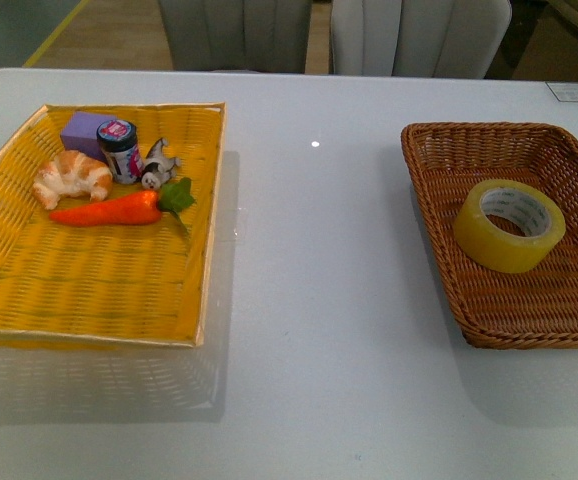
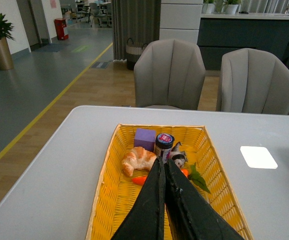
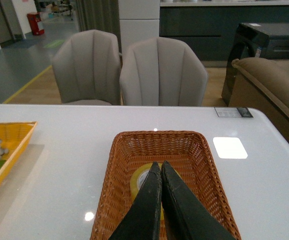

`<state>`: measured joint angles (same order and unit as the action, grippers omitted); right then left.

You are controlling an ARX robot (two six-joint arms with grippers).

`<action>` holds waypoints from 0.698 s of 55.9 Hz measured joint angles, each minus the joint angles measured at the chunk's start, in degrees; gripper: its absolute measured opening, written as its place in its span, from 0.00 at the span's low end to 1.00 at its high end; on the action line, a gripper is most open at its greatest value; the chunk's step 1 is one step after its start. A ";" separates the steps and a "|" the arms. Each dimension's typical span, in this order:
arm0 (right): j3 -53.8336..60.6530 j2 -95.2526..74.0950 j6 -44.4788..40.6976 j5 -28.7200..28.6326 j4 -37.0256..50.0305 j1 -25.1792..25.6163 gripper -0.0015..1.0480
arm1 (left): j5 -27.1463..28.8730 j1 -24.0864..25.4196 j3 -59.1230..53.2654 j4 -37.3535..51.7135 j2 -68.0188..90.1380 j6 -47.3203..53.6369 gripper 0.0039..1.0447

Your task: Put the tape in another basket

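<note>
Sitting in the brown basket [image 1: 439,160] is the tape [image 1: 509,225], with both claws [image 2: 164,167] [image 3: 160,170] pressed together, holding nothing.

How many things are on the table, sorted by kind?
Baskets: 2, the yellow basket and the brown basket
Food items: 3, croissant, carrot, jar
Tape: 1
Purple block: 1
Small toy figure: 1
Total: 8

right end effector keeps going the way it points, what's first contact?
Probably the grey chair behind the table; the shut right end effector points at it. Depth unclear.
</note>
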<state>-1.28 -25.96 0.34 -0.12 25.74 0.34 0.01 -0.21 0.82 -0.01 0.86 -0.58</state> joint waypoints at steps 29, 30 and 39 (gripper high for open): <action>0.00 12.90 0.00 0.00 -12.61 -0.13 0.02 | 0.00 0.00 0.00 0.00 0.00 0.00 0.01; 0.00 13.38 0.00 0.00 -13.07 -0.13 0.02 | 0.00 0.00 0.00 0.00 -0.02 0.00 0.01; -0.02 17.20 0.00 0.02 -17.03 -0.13 0.02 | 0.00 0.00 0.00 0.00 -0.02 0.00 0.01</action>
<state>-1.30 -8.75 0.34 -0.10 8.71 0.21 0.01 -0.21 0.82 -0.01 0.84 -0.58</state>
